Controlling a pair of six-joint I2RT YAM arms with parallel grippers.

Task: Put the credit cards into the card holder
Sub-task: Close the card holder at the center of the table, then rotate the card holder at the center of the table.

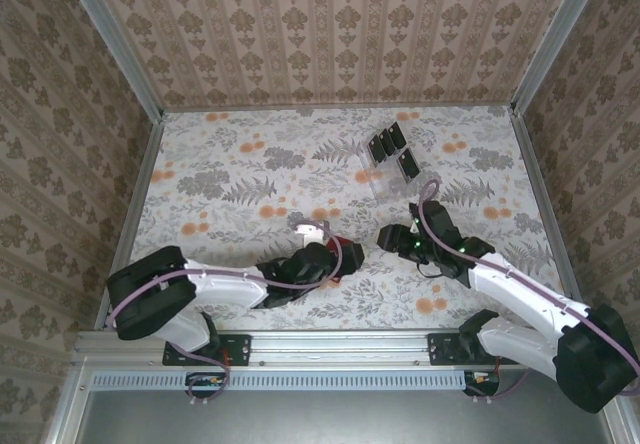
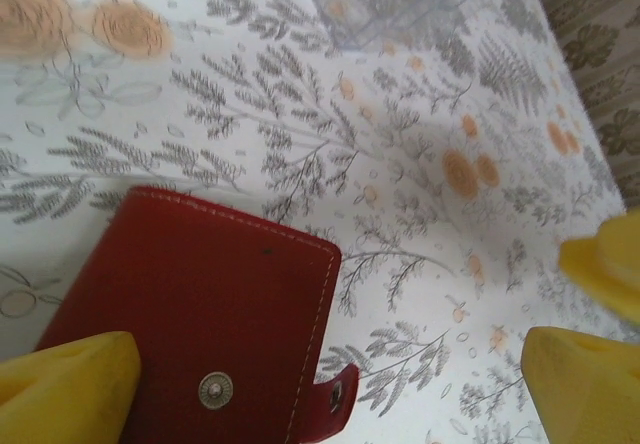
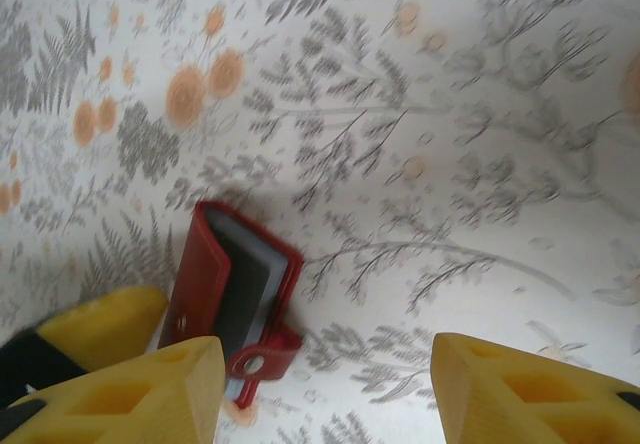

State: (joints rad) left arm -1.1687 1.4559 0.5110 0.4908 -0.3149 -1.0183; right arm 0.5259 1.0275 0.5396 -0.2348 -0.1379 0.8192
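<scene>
The card holder (image 1: 341,261) is a small red wallet lying near the table's middle front. In the right wrist view the card holder (image 3: 232,289) stands slightly ajar, its greyish inside showing and its snap tab loose. My left gripper (image 1: 333,253) hovers over it, open wide; the card holder (image 2: 200,304) lies between its yellow fingers (image 2: 70,389), close to the left one. My right gripper (image 1: 385,236) is open just right of the wallet, with nothing between its fingers (image 3: 530,394). The black credit cards (image 1: 392,147) stand in a clear rack at the back.
The clear plastic rack (image 1: 385,172) sits at the back, right of centre, its base showing as the rack (image 2: 400,9) in the left wrist view. Patterned walls close the table (image 1: 230,179) on three sides. The floral tabletop to the left is bare.
</scene>
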